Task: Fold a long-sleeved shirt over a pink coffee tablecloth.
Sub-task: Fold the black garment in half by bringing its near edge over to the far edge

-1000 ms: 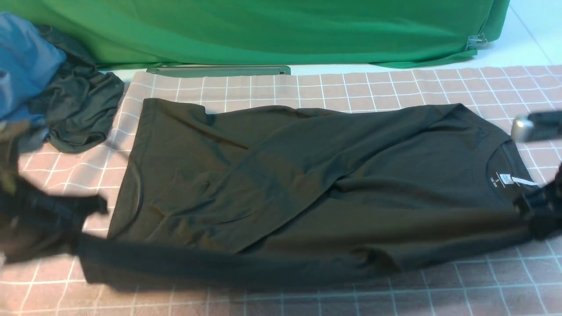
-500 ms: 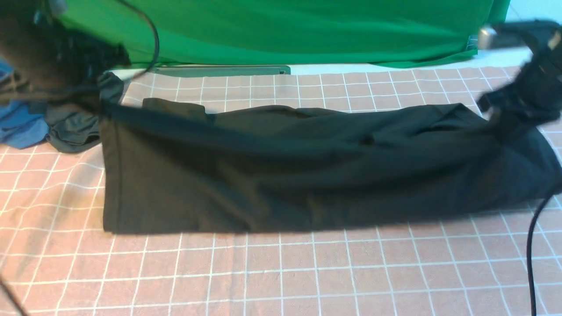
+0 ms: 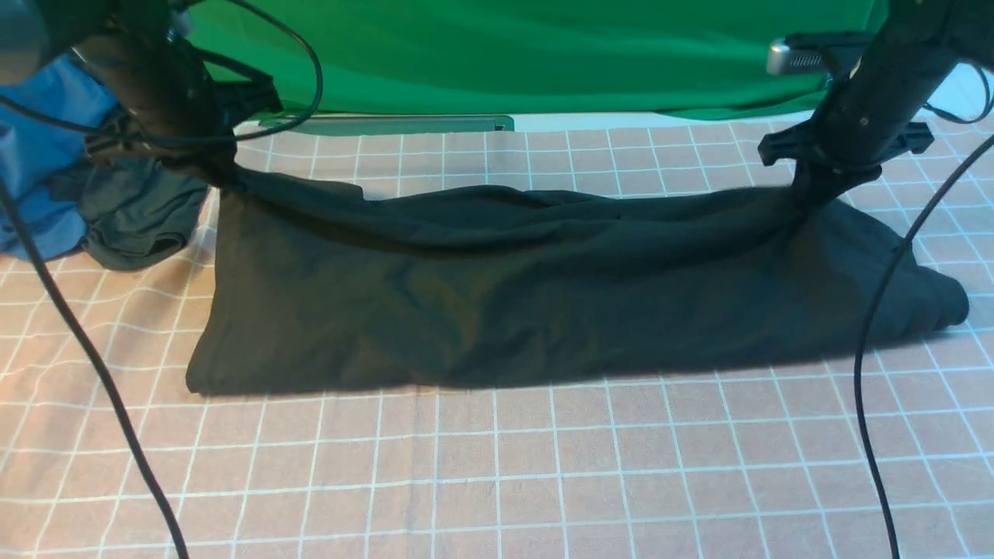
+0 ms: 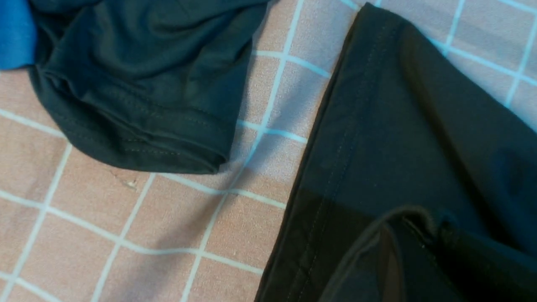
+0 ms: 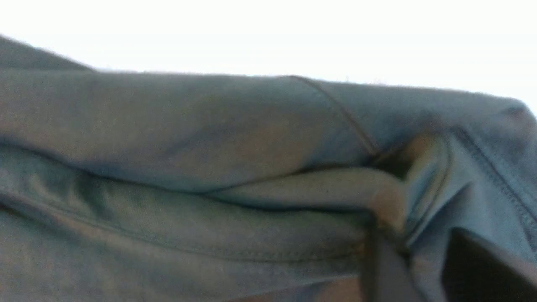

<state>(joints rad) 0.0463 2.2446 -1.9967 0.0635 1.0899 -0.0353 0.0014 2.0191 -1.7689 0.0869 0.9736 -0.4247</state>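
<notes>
left claw (image 3: 225,177): pinching shirt (image 3: 497,310) at its far-left part | right claw (image 3: 809,200): fingers parted at the shirt's far-right part | shirt: spread on pink tablecloth (image 3: 528,473)

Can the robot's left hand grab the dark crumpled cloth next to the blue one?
Probably not yet: the left gripper is shut on the shirt, though the crumpled cloth lies close by, mostly uncovered.

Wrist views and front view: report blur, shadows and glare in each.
Front view: sharp grid on the pink tablecloth, shirt dark, detail weak; left wrist view: shadow band across the cloth, fingers soft; right wrist view: background blown white, fabric grainy and washed out, fingers blurred.
</notes>
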